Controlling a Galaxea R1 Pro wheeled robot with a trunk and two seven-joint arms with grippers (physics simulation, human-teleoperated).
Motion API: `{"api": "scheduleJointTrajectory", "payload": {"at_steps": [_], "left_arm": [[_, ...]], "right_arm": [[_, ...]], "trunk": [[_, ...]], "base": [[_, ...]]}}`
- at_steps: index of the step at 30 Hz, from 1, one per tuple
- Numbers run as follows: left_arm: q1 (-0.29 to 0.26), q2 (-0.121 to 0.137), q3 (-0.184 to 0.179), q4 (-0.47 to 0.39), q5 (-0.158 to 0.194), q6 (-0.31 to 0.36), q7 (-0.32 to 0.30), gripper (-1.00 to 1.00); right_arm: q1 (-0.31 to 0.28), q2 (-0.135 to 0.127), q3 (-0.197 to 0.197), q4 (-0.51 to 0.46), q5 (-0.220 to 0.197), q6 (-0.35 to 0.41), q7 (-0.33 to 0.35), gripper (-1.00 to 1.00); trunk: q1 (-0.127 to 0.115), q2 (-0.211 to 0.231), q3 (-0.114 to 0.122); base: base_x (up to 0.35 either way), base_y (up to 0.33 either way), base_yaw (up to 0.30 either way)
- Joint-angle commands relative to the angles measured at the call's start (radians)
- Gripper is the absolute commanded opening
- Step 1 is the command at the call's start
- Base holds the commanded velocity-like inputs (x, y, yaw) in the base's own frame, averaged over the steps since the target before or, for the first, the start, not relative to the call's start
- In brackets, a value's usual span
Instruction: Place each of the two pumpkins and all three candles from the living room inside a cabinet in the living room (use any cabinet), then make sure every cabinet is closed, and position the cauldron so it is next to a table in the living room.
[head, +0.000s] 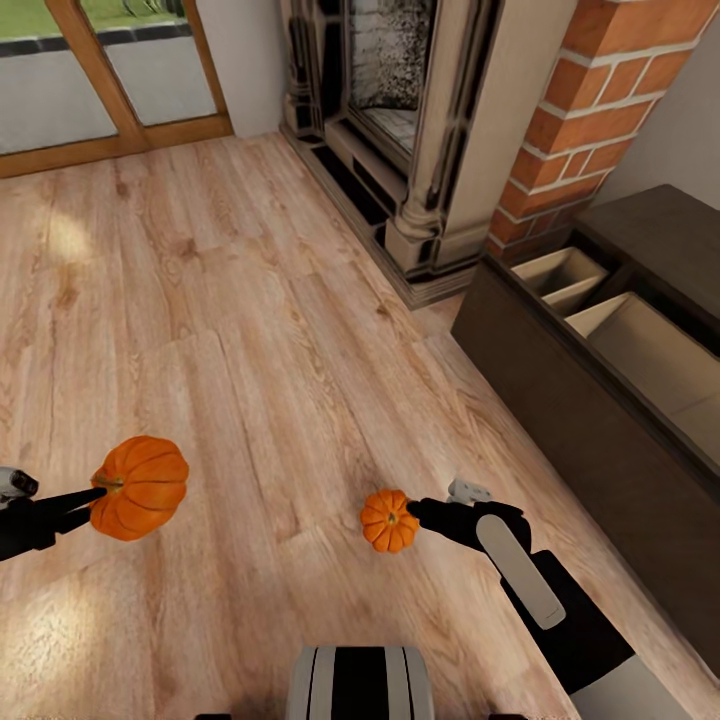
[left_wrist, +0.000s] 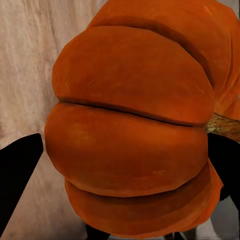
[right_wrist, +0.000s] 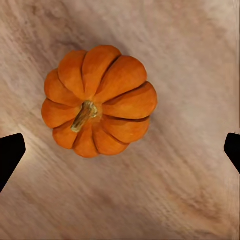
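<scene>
My left gripper (head: 98, 490) is shut on a ribbed orange pumpkin (head: 140, 487) held above the plank floor; that pumpkin (left_wrist: 130, 135) looms large in the left wrist view, with dark fingers (left_wrist: 17, 175) on both sides. A second, smaller-looking pumpkin (head: 389, 520) rests on the floor, stem up (right_wrist: 100, 102). My right gripper (head: 415, 512) hovers at it, open, its fingertips (right_wrist: 10, 152) wide apart and clear of it. The dark-brown cabinet (head: 560, 400) stands at the right, pulled open, showing light compartments (head: 640, 350). Candles, cauldron and table are out of view.
The ornate fireplace surround (head: 430, 130) and brick chimney (head: 600, 110) stand at the back right, next to the cabinet. Glazed wooden doors (head: 110, 70) are at the back left. Light wood floor (head: 250, 330) spreads between. My base (head: 360, 685) shows at the bottom.
</scene>
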Motion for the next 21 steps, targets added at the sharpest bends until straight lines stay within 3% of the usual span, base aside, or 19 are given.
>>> {"api": "scheduleJointTrajectory", "payload": {"at_steps": [1,9,13,16,21], "left_arm": [[-0.001,0.002,0.001,-0.006,0.003,0.006,-0.011,-1.00],[-0.009,0.016,-0.015,-0.063,0.010,0.006,-0.031,-1.00],[-0.017,0.016,-0.022,-0.100,0.010,0.005,-0.029,-1.00],[-0.041,0.017,-0.024,-0.102,0.000,0.004,-0.017,-1.00],[-0.113,0.017,-0.041,-0.089,-0.054,0.003,0.045,-1.00]], "right_arm": [[-0.001,-0.001,0.002,-0.001,-0.010,-0.001,-0.010,1.00],[-0.001,-0.001,0.001,-0.001,-0.011,-0.006,0.000,1.00],[-0.001,0.000,0.001,-0.001,-0.011,-0.007,0.005,1.00],[-0.001,0.001,0.001,-0.002,-0.011,-0.007,0.005,1.00],[-0.001,0.001,0.000,-0.010,-0.011,-0.008,0.038,1.00]], "trunk": [[0.000,-0.001,-0.005],[0.004,-0.002,-0.036],[0.004,-0.002,-0.036],[0.004,-0.002,-0.036],[0.004,-0.002,-0.036]], "base": [[0.000,0.000,0.000],[0.000,0.000,0.000],[0.000,0.000,0.000],[0.000,0.000,0.000],[0.000,0.000,0.000]]}}
